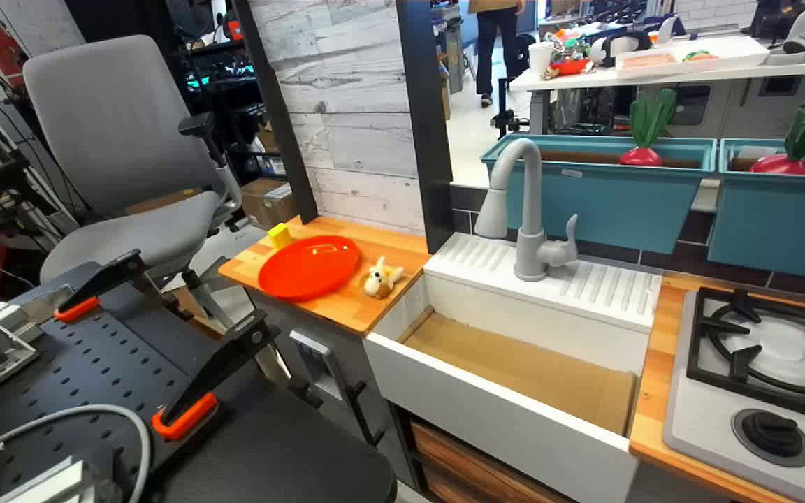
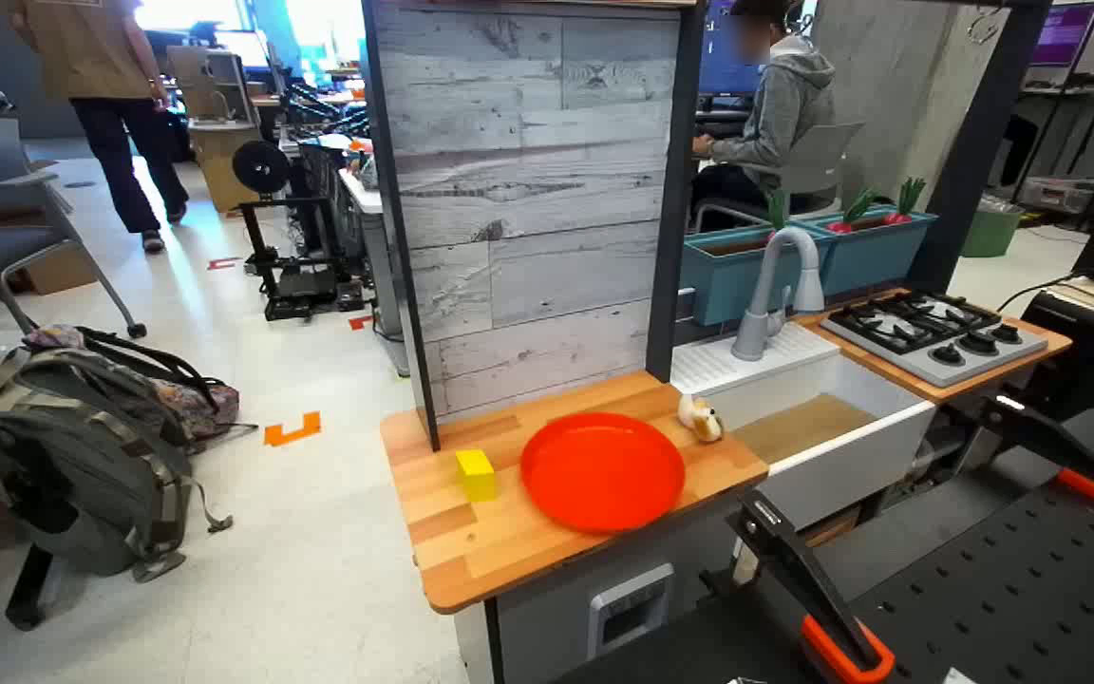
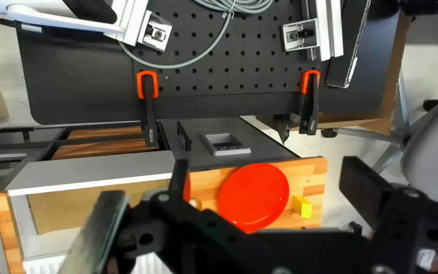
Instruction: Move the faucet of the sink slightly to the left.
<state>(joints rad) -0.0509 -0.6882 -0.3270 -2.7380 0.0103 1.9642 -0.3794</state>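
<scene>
Robotiq gripper: nearest the camera, spread across the lower half of the wrist view; its dark fingers stand wide apart, gripping nothing.
Red plate: visible past the gap, just below mid-frame, lying on the wooden counter.
Yellow block: on the counter, just right of the plate in the wrist view, not touching it.
Toy animal: just right of the plate in an exterior view.
Sink: lower right of centre in an exterior view, a tan sheet over its floor.
Faucet: upright on the ribbed drainboard, right of centre in both exterior views; its spout head hangs toward the frame's left in an exterior view. I can't pick it out surely in the wrist view.
Faucet turn: nothing touches the faucet. Its spout seems to reach straight out over the basin, so I judge the whole job is left: approach, contact, a small leftward push. These views don't rule out a slight turn already made.
</scene>
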